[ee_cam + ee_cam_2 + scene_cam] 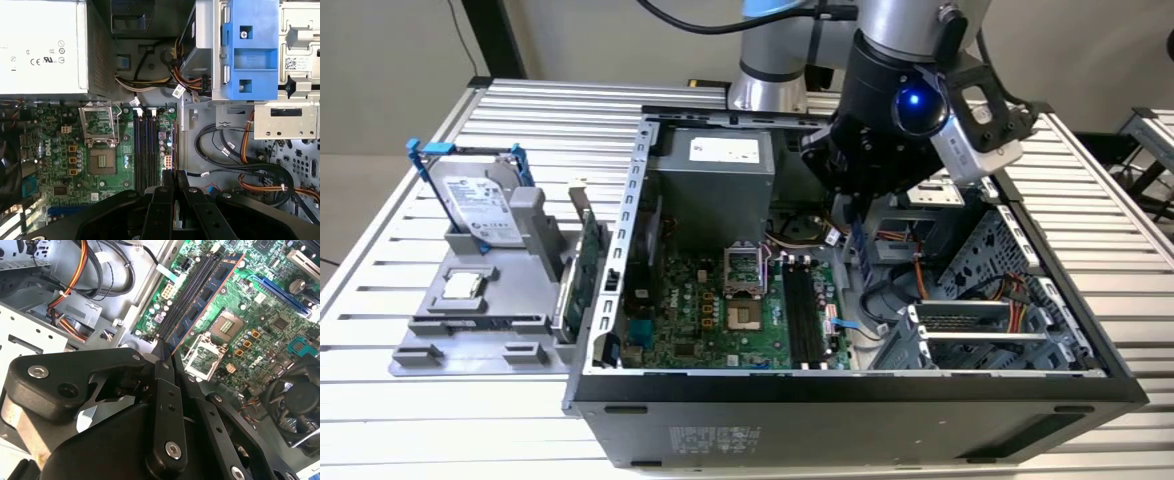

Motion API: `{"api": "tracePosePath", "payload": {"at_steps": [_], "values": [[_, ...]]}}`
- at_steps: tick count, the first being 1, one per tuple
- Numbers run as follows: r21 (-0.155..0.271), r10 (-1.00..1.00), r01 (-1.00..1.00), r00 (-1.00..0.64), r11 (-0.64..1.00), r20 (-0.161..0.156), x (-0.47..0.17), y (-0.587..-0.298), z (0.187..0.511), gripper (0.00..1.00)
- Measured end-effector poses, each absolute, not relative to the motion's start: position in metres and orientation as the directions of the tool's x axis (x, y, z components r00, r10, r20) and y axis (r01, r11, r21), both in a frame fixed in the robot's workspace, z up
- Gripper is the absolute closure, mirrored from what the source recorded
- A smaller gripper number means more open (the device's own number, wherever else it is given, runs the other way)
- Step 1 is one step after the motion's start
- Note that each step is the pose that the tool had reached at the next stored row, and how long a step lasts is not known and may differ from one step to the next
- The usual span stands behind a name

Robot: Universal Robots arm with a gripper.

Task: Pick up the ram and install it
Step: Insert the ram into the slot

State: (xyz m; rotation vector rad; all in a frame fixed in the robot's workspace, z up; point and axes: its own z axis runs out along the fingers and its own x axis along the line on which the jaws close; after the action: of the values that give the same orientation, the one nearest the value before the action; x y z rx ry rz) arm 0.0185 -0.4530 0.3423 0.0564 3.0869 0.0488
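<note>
Over the motherboard (260, 330), gripper (165, 357) half-hides ram (207, 295).

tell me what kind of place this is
Likely a robotics lab bench for computer assembly: an open PC case lies on a slatted metal table, a grey fixture holds spare parts, and the gripper holds the ram above the motherboard.
</note>
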Motion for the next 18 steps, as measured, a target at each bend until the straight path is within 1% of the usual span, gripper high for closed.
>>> {"api": "tracePosePath", "payload": {"at_steps": [18], "values": [[0.033, 0.037, 0.036, -0.998, 0.999, -0.053, 0.0185, -0.453, 0.3374, 1.0]]}}
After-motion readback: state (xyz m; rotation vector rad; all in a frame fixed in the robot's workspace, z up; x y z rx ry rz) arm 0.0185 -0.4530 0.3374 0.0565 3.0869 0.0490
